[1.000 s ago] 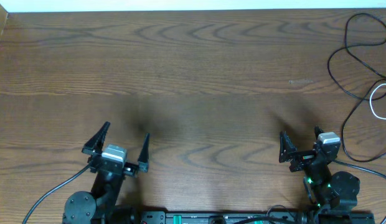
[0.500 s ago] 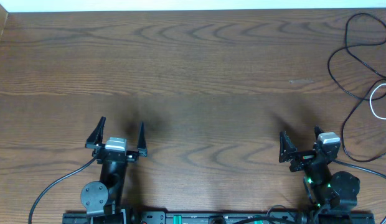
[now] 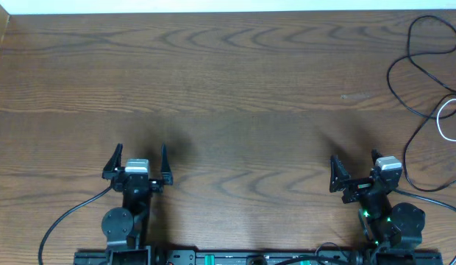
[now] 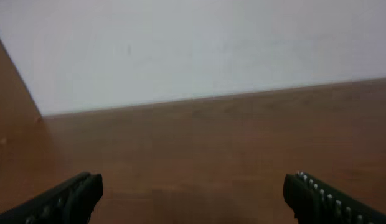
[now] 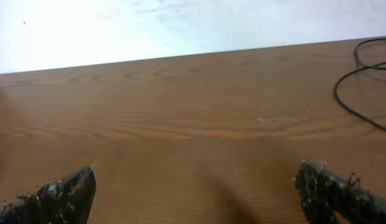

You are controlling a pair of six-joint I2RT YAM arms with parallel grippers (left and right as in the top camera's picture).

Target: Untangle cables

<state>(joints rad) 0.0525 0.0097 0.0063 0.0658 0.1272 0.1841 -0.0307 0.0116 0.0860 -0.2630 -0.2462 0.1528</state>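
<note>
Overhead view, with the two wrist views. I have the left end effector (image 3: 140, 152) well above the table (image 3: 235, 81), near its front edge and left of centre. Its two fingers are spread wide and it has hold of nothing. In the left wrist view the dark fingers (image 4: 68, 198) frame bare wood, with a pale wall (image 4: 199, 43) beyond the table's far edge.

The right end effector (image 3: 354, 158) sits near the front edge on the right side, likewise spread to its full width and holding nothing. In the right wrist view only wood grain lies between its fingers (image 5: 62, 194).

The cables (image 3: 390, 77) lie at the far right of the table, well apart from the left end effector and ahead and to the right of the right one. The black cords (image 3: 407, 151) form loose loops that run off the right edge of the overhead view. A white cord (image 3: 440, 121) makes a small loop just beside them. Whether it passes over or under the black ones I cannot tell. One black curve (image 5: 338, 96) also shows at the right margin of the right wrist view.

A thicker black lead (image 3: 70, 215) trails from the left end effector.
</note>
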